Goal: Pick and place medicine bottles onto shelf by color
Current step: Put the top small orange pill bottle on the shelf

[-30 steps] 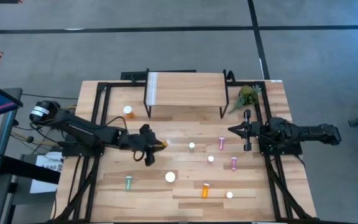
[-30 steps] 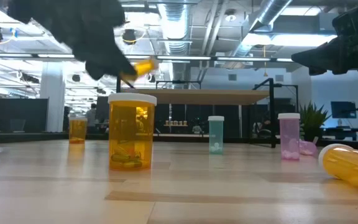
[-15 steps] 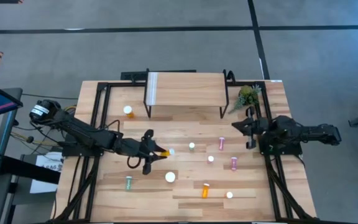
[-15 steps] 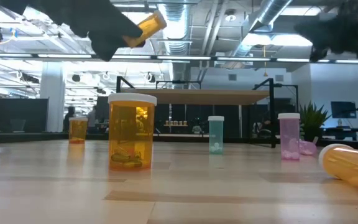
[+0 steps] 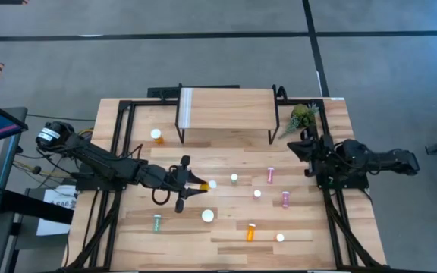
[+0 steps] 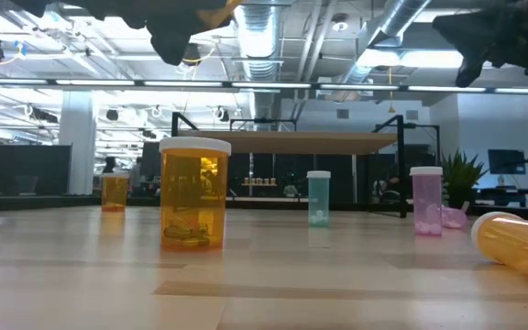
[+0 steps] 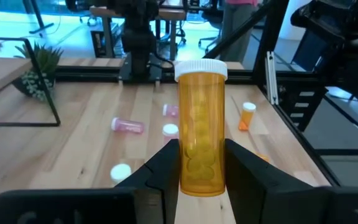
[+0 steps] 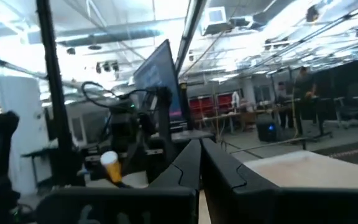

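We find no text, label, brand, number or sign that can be read in any view; whatever marks the bottles carry are too small or blurred to make out.

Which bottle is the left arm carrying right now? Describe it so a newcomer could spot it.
On the workbench, in front of the shelf, find the left tool. It is shut on an orange bottle with a white cap, the only bottle held off the wood.

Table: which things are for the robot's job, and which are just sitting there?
For the job: orange bottle gripped by the left end effector above the table; pink bottle, green bottle, lying orange bottle; shelf; right end effector, shut, beside the plant.
Just sitting there: plant.
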`<control>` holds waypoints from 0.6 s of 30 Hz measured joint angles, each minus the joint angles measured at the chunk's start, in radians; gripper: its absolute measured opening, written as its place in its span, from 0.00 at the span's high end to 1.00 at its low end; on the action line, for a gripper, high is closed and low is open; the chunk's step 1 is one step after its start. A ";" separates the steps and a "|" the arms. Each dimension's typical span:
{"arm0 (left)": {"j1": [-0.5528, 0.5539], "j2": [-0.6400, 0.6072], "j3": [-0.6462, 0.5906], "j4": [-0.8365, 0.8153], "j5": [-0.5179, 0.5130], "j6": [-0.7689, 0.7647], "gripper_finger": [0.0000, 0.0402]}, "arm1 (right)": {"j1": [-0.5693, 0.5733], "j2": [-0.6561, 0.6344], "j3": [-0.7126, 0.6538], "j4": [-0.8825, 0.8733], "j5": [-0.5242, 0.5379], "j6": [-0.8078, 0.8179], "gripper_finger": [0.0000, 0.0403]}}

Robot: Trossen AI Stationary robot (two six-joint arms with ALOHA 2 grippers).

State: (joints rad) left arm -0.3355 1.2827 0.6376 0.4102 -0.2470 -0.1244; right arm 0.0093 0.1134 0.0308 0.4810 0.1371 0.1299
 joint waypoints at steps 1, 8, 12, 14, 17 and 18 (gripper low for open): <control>0.003 0.000 0.000 0.000 0.000 0.001 0.77 | 0.005 0.025 0.009 0.008 0.000 -0.011 0.91; 0.042 0.000 0.000 0.000 0.009 0.000 0.77 | 0.040 0.278 0.081 0.107 0.002 -0.036 0.91; 0.061 0.000 0.000 -0.001 0.033 -0.013 0.77 | 0.070 0.451 0.169 0.132 -0.001 -0.103 0.91; 0.066 0.000 0.000 -0.001 0.039 -0.016 0.77 | 0.084 0.531 0.216 0.151 -0.002 -0.146 0.91; 0.068 0.000 0.000 -0.003 0.042 -0.017 0.77 | 0.101 0.638 0.291 0.167 -0.003 -0.195 0.91; 0.068 0.000 0.000 -0.003 0.042 -0.017 0.77 | 0.105 0.675 0.318 0.168 -0.003 -0.208 0.91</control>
State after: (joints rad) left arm -0.2680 1.2827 0.6376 0.4075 -0.2050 -0.1413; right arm 0.1139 0.7884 0.3486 0.6492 0.1340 -0.0777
